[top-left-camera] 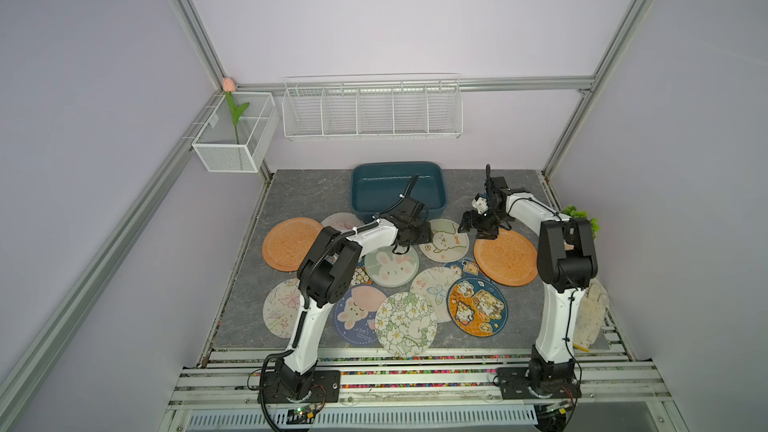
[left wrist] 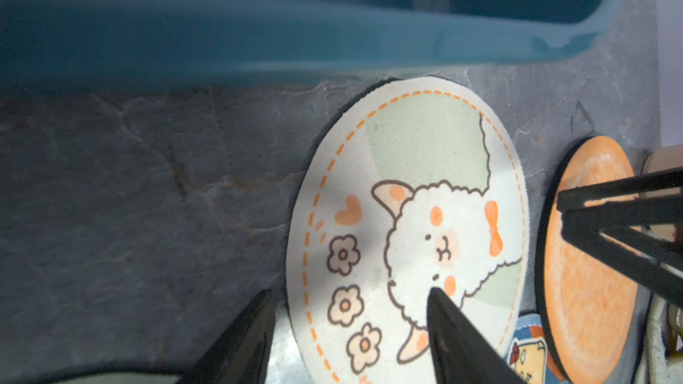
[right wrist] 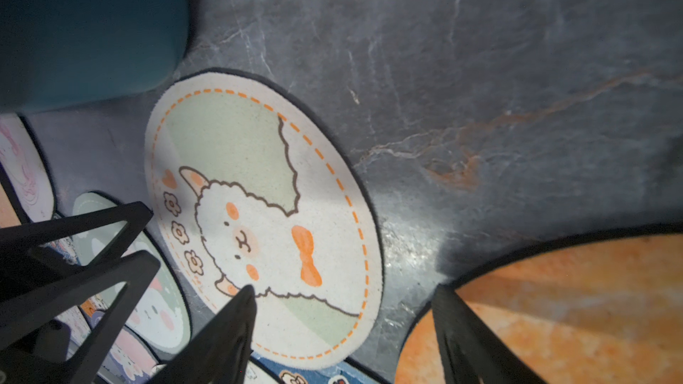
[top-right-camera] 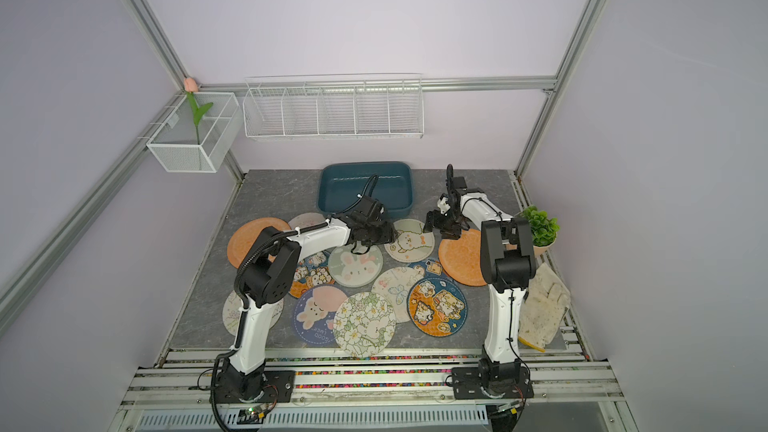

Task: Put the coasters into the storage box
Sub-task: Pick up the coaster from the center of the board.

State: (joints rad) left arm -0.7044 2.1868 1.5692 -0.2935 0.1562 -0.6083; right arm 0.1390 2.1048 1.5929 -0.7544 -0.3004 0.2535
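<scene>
Spread, empty left fingers (left wrist: 451, 341) and right fingers (right wrist: 225, 334) crowd one thin round cream alpaca-print coaster (top-left-camera: 444, 241): they may collide, or scrape without lifting it.

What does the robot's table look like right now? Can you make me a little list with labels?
Box: dark teal rectangular plastic storage box, nothing seen inside
Coasters: flat round mats, mostly printed, spread on the grey stone-look table
Left tool: open, over the cream round sheep-print coaster edge
Right tool: open, straddling the gap between the sheep coaster and a plain orange round coaster
Held: nothing
</scene>
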